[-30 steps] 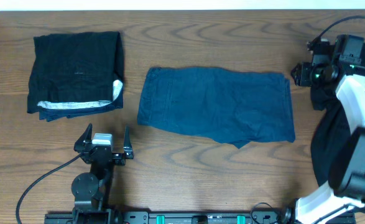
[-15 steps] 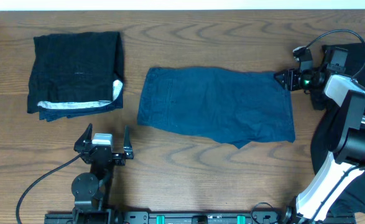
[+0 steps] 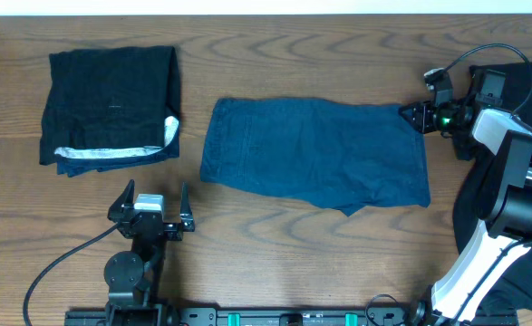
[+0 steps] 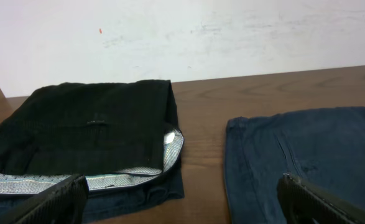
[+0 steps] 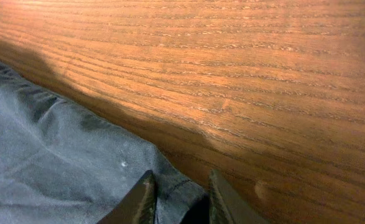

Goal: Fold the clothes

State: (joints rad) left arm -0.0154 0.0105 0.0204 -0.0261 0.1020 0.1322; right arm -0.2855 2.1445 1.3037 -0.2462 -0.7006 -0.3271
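We count one pair of navy shorts [image 3: 315, 149] spread flat, one folded black garment [image 3: 111, 100] to their left, one dark heap [image 3: 469, 217] to their right, the right gripper [image 3: 409, 114] closing on their far-right corner, and the left gripper [image 3: 154, 201] gaping wide before their left end.

Black garment [image 3: 466, 217] mostly beneath right arm [image 3: 510, 149]

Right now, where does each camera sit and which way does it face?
Overhead: above the table, looking straight down; shows the left end effector open and the right end effector at the navy shorts corner.
Left wrist: low, facing the back wall over the black garment; its fingertips frame the bottom.
Right wrist: close to the table, its fingers either side of the shorts' corner.
Shared: all three show the shorts.
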